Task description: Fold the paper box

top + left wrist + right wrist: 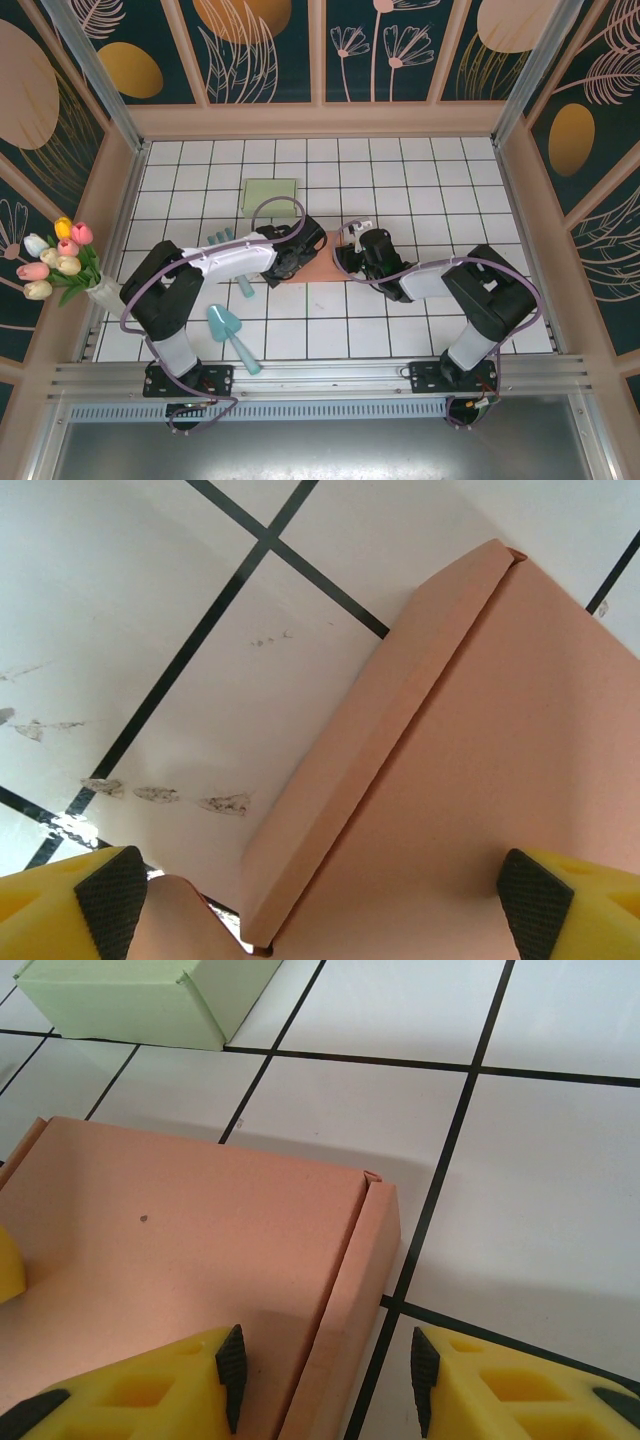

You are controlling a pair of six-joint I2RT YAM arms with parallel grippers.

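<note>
The salmon-pink paper box (318, 268) lies flat on the tiled table between my two arms. My left gripper (297, 252) is at its left end and my right gripper (352, 252) at its right end. In the left wrist view the box (480, 760) has a raised side wall (370, 750); my left gripper (325, 910) stands wide open above the wall and panel, pads clear of the card. In the right wrist view my right gripper (328, 1380) is open and straddles the box's (190, 1230) folded right side wall (365, 1260), with a gap on each side.
A pale green box (270, 195) sits behind the pink one, also seen in the right wrist view as the green box (150, 995). Teal plastic pieces (230, 335) lie front left. Tulips (58, 260) stand at the left wall. Wooden walls enclose the table.
</note>
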